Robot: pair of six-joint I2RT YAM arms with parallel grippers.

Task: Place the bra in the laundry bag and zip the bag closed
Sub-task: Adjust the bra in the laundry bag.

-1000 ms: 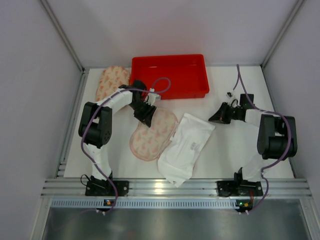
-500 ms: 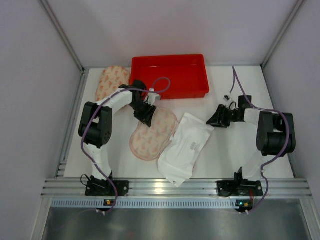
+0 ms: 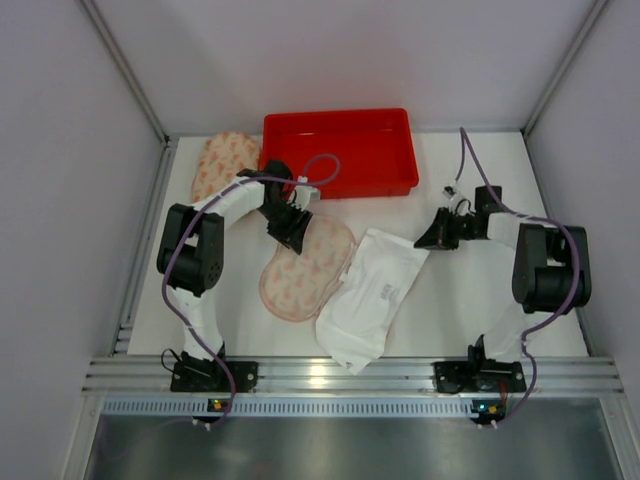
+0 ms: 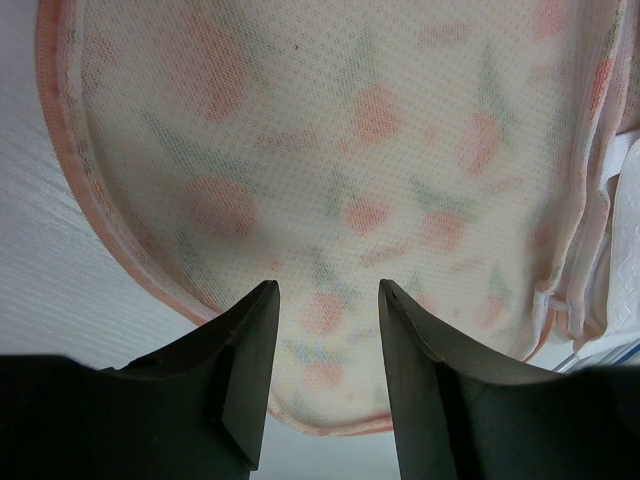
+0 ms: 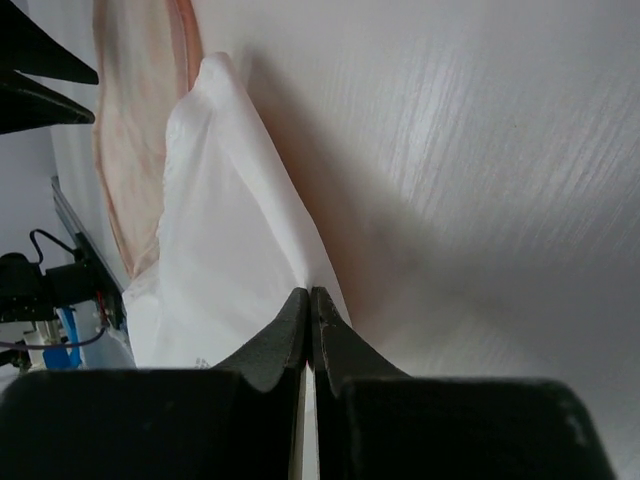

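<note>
The laundry bag is floral mesh with pink trim. It lies spread at mid-table (image 3: pixel 305 270); a separate floral piece lies at the back left (image 3: pixel 225 160). My left gripper (image 3: pixel 290 237) stands over the bag's back left edge. In the left wrist view it (image 4: pixel 328 295) is open just over the mesh (image 4: pixel 360 150), near the pink edge, holding nothing. The white bra (image 3: pixel 368 295) lies beside the bag on its right. My right gripper (image 3: pixel 422 240) is at the bra's far right corner. In the right wrist view it (image 5: pixel 310 292) is shut on the edge of the white fabric (image 5: pixel 225 240).
A red tray (image 3: pixel 340 118) stands at the back of the table, close behind the left gripper. Metal frame posts and grey walls close in both sides. A rail runs along the near edge by the arm bases.
My right gripper has shifted a little left onto the bra's corner, opening briefly and shutting on the fabric. The left arm and the bag have not moved.
</note>
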